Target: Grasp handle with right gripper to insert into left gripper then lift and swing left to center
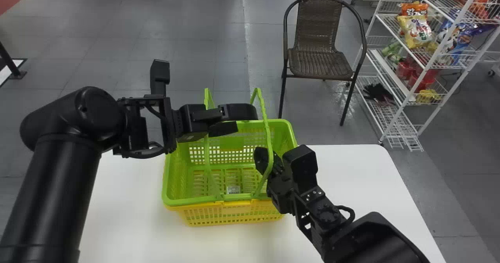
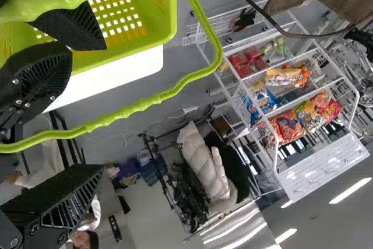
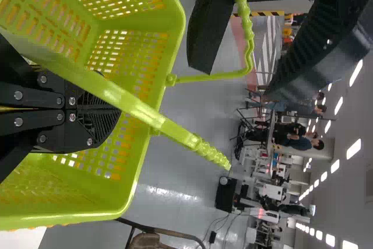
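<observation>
Green basket [image 1: 191, 201], nested in a yellow basket [image 1: 234, 217]; a small label [image 1: 233, 190] lies on its floor. Both rest on my white table [image 1: 351, 177]. My left fingers [image 1: 239, 111], parted wide, reach over the green basket by the left handle [image 3: 242, 4]; contact, cannot tell. My right fingers [image 1: 261, 156] lie together, gripping nothing, behind the right handle [image 1: 267, 128]. Beyond: woven chair [image 1: 320, 63]; white wire rack [image 1: 406, 101] holding snack packets [image 1: 417, 32]. Basket walls: perforated lattice; grips: wavy, glossy.
</observation>
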